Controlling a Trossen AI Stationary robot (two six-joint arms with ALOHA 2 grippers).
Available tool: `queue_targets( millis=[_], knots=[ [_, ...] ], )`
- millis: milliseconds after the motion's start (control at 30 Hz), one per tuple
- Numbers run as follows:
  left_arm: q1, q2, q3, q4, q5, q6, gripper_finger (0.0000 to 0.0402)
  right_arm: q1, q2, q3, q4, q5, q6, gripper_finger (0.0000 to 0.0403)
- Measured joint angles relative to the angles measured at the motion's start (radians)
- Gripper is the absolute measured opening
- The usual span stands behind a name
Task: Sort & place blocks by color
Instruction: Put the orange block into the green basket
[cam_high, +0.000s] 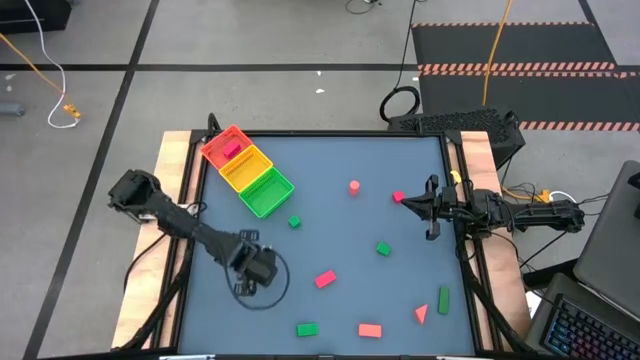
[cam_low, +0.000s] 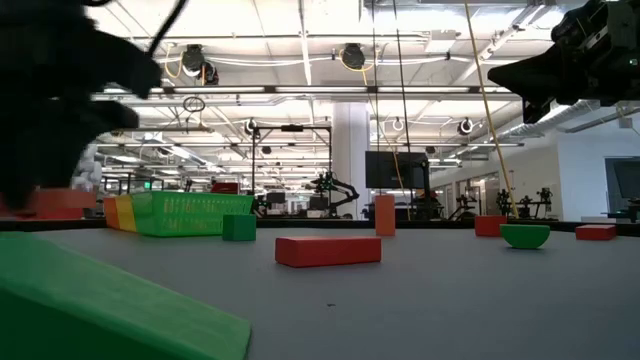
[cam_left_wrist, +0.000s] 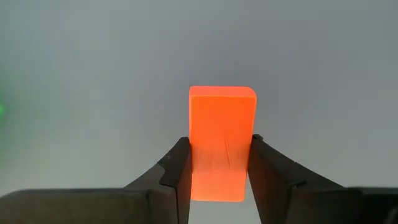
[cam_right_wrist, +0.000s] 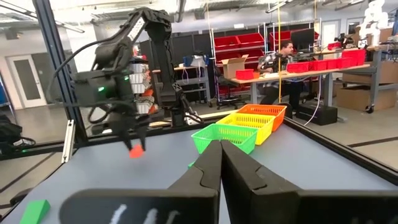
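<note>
Left gripper (cam_left_wrist: 219, 177): clenched on one red block (cam_left_wrist: 221, 140)
Right gripper (cam_right_wrist: 221, 163): closed, empty
Table (cam_high: 330, 215): four green blocks, five red

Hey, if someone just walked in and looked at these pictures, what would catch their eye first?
The left gripper holds a pink-red brick above the table's near-left part. The red-yellow-green tray sits at the far-left corner, with green and pink-red blocks scattered across the mat. The right gripper waits, shut, at the right side.
</note>
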Motion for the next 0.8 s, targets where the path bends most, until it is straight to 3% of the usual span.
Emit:
queue_targets(
  millis=[400, 800],
  knots=[
    [0.36, -0.193, 0.001, -0.001, -0.096, -0.04, 0.0125, 0.0, 0.0, 0.0, 0.001, 0.0, -0.003, 0.0],
    [0.701, -0.211, 0.002, -0.016, -0.11, 0.049, 0.0131, 0.0, 0.0, 0.0, 0.0, 0.0, -0.004, 0.0]
  ],
)
